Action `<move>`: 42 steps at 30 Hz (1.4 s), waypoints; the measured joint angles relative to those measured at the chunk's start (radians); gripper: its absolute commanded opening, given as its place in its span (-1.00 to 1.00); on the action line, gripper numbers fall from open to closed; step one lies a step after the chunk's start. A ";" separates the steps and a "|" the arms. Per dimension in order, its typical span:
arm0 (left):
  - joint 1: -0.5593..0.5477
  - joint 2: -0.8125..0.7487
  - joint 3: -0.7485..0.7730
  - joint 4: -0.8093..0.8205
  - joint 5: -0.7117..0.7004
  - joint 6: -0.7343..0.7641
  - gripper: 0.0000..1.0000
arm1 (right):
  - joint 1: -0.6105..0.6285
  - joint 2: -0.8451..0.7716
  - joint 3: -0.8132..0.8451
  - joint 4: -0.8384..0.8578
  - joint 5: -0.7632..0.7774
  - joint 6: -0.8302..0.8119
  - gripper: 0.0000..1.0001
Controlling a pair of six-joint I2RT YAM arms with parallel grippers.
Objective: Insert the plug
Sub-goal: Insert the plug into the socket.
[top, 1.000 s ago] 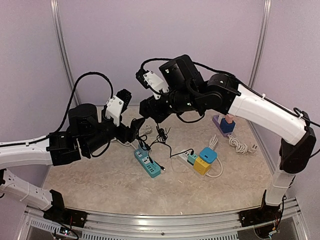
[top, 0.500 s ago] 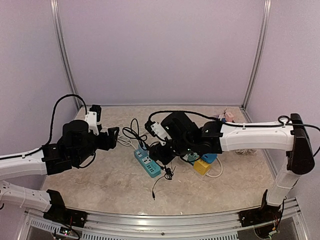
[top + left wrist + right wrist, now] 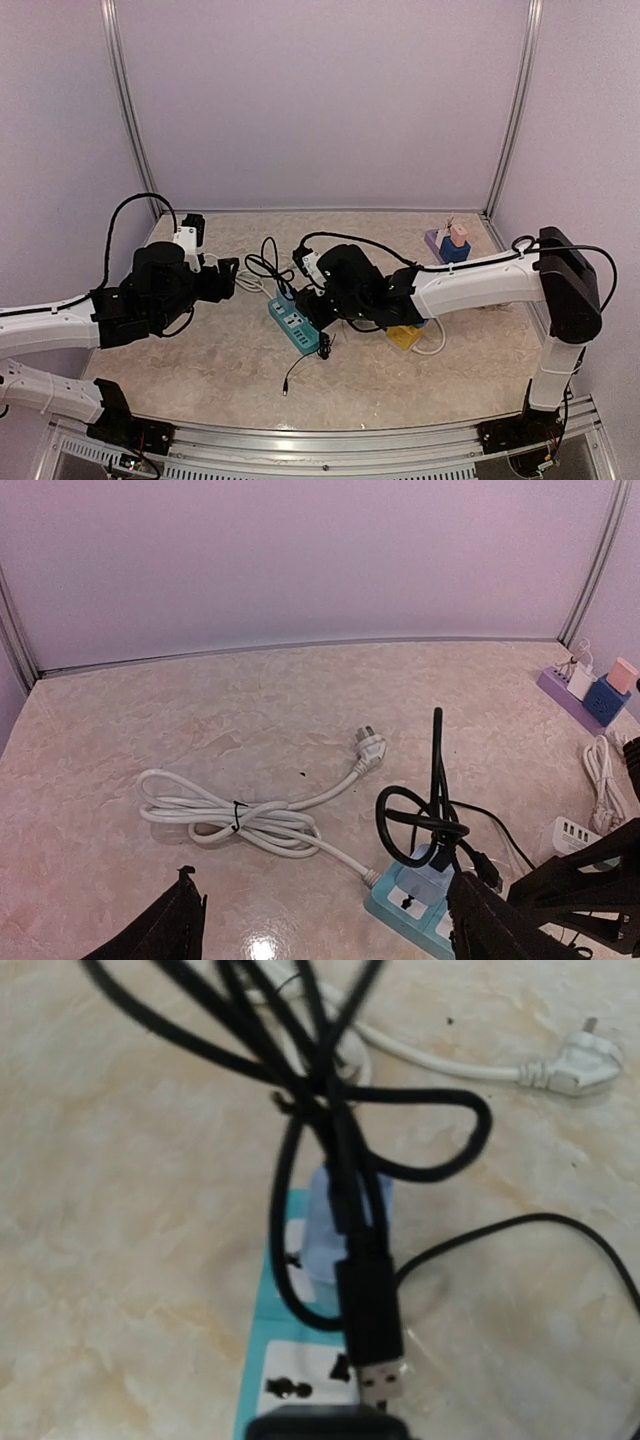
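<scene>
Teal power strip (image 3: 293,328) lies mid-frame in the overhead view under my right claw (image 3: 316,316). The black USB plug (image 3: 372,1335) hangs at lower centre of my right wrist view, metal end down over the strip's sockets. I judge I should square it to a port and keep the looped black cable (image 3: 337,1160) clear before pressing. My left claw (image 3: 322,900) is spread wide, empty; my right claw's fingers are cut off at the bottom edge, but it is holding the black USB cable.
</scene>
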 measured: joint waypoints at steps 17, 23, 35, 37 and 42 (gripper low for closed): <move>0.045 0.018 -0.005 0.006 0.023 0.001 0.63 | 0.003 0.114 -0.019 0.137 0.023 0.025 -1.00; 0.047 0.019 -0.005 0.007 0.033 0.001 0.63 | 0.003 0.145 0.013 0.148 0.035 0.010 -1.00; 0.088 0.020 -0.016 0.019 0.036 0.010 0.65 | 0.003 0.184 0.082 0.042 0.073 -0.017 -1.00; 0.118 0.022 -0.016 0.026 0.038 0.012 0.65 | 0.003 0.199 0.105 0.019 0.080 -0.022 -1.00; 0.274 0.030 -0.025 0.040 0.037 -0.008 0.65 | 0.003 0.221 0.123 0.016 0.089 -0.027 -1.00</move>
